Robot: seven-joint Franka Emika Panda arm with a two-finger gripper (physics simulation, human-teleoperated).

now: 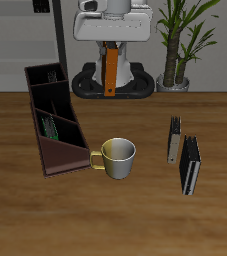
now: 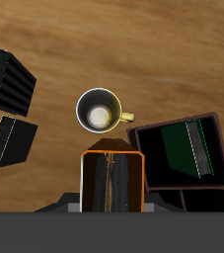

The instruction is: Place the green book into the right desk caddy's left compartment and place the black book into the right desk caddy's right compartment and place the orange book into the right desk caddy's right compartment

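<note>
My gripper (image 1: 110, 52) is shut on the orange book (image 1: 110, 74), which hangs upright high above the table's back near the robot base. In the wrist view the orange book (image 2: 113, 183) shows edge-on, below the mug and beside the caddy. The right desk caddy (image 1: 65, 158), a long maroon tray, lies at an angle. The green book (image 1: 50, 128) stands in its end section nearest the table's front edge, and also shows in the wrist view (image 2: 187, 148). The black book (image 1: 190, 166) lies on the table far from the caddy, past the mug; it also shows in the wrist view (image 2: 10, 84).
A metal mug (image 1: 118, 157) with a yellow handle stands right by the caddy's front end. A tan-grey book with dark sides stands just behind the black book. A potted plant (image 1: 180, 45) is at the back.
</note>
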